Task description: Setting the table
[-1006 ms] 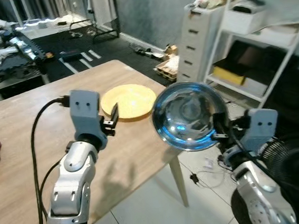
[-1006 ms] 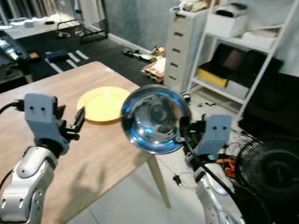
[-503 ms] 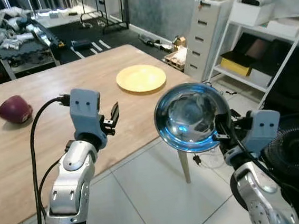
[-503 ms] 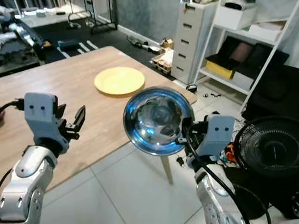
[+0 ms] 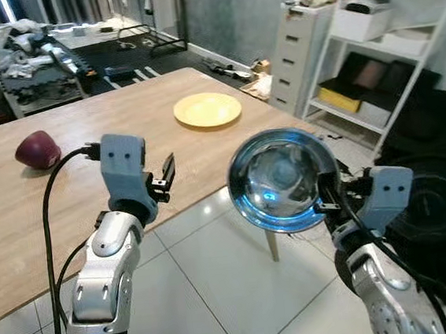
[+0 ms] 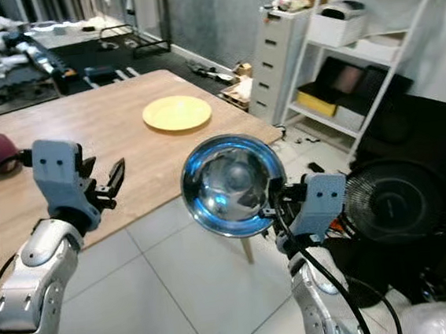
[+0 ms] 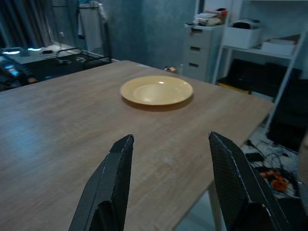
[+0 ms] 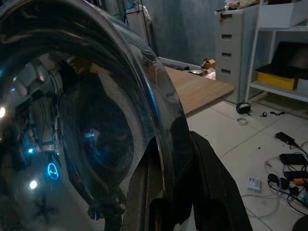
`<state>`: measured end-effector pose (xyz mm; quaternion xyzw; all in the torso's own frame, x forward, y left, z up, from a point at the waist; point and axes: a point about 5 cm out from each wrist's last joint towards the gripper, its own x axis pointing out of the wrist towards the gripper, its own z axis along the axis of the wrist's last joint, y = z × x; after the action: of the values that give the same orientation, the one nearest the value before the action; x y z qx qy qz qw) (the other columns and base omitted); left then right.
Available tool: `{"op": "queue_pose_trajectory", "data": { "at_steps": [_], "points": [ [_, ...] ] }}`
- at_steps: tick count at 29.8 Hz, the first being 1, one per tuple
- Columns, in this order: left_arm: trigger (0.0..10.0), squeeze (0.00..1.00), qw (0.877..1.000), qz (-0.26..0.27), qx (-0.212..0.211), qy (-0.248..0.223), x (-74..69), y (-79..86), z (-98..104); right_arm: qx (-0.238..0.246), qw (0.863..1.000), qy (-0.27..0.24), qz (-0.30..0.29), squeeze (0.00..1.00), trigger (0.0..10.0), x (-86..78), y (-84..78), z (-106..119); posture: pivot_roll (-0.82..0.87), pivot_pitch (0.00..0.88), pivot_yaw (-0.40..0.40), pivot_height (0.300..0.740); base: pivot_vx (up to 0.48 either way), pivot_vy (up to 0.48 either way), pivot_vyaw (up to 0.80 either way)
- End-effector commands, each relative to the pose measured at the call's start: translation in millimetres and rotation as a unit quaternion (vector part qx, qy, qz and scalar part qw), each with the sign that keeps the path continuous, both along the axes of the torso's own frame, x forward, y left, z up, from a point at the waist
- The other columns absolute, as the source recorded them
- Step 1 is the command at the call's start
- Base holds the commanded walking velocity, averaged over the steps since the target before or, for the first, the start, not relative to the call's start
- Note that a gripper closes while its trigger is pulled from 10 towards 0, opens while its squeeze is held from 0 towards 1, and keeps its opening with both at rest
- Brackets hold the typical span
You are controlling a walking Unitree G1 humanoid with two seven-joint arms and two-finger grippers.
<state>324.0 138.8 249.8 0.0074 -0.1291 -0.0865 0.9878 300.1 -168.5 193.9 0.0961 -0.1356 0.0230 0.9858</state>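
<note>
A plate (image 5: pixel 207 109) is resting near the far right corner of the table (image 5: pixel 66 182), with a round object (image 5: pixel 37 149) lying well apart to its left. A bowl (image 5: pixel 281 179) is being held off the table's right edge, above the floor (image 5: pixel 219 294). Drawers (image 5: pixel 301 57) and shelves (image 5: pixel 390 56) are standing behind, to the right.

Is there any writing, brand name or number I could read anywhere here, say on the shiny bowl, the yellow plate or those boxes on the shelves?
None can be read.
Steel bowl held in the right hand: reflections, no lettering.
Yellow plate on the wooden table: plain.
Left hand: no visible marking.
Boxes on the white shelf and the drawer unit: any labels are too small and blurred to read.
</note>
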Motion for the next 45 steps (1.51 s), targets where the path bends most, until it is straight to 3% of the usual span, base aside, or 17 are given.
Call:
{"op": "queue_pose_trajectory", "data": {
  "at_steps": [1,17,22,25,26,30,33,39,45],
  "points": [
    [10.0,0.00,1.000,0.000,-0.001,0.016,1.3,-0.1,-6,0.004,1.000,-0.006,-0.002,0.00,10.0,-1.2,-0.3,2,0.12,0.069,0.060,0.740,0.000,0.000,-0.80],
    [10.0,0.00,1.000,-0.008,0.001,0.026,1.4,-1.4,-11,0.008,1.000,0.009,-0.005,0.00,10.0,-1.1,-2.6,-4,0.12,0.069,0.061,0.740,0.000,0.000,-0.80],
    [10.0,0.00,0.998,-0.036,0.016,0.048,-1.5,-6.0,-24,-0.004,0.999,0.036,-0.004,0.00,10.0,-1.0,-4.2,-17,0.12,0.071,0.060,0.740,0.000,0.000,-0.80],
    [10.0,0.00,0.989,-0.069,0.057,0.122,-11.5,-7.7,-73,-0.029,0.994,0.104,0.006,0.00,10.0,-6.8,-5.1,-58,0.12,0.071,0.058,0.740,0.000,0.000,-0.80],
    [10.0,0.00,0.989,-0.069,0.057,0.122,-11.5,-7.7,-73,-0.029,0.994,0.104,0.006,0.00,10.0,-6.8,-5.1,-58,0.12,0.071,0.058,0.740,0.000,0.000,-0.80],
    [10.0,0.00,0.973,-0.061,0.088,0.202,-32.2,1.0,-133,-0.043,0.983,0.178,-0.010,0.00,10.0,-19.7,-12.8,-102,0.12,0.076,0.052,0.740,0.000,0.000,-0.80],
    [10.0,0.00,0.970,-0.059,0.090,0.218,-37.4,2.8,-144,-0.048,0.980,0.195,-0.016,0.00,10.0,-23.0,-15.9,-112,0.12,0.076,0.052,0.740,0.000,0.000,-0.80],
    [10.0,0.00,0.955,-0.059,0.102,0.274,-54.4,13.5,-188,-0.074,0.962,0.262,-0.030,0.00,10.0,-38.9,-27.3,-152,0.12,0.074,0.041,0.740,0.000,0.000,-0.80],
    [10.0,0.00,0.952,-0.065,0.073,0.289,-54.8,17.3,-202,-0.048,0.952,0.297,-0.063,0.00,10.0,-48.4,-33.9,-171,0.11,0.072,0.041,0.740,0.000,0.000,-0.80]
  ]
}}
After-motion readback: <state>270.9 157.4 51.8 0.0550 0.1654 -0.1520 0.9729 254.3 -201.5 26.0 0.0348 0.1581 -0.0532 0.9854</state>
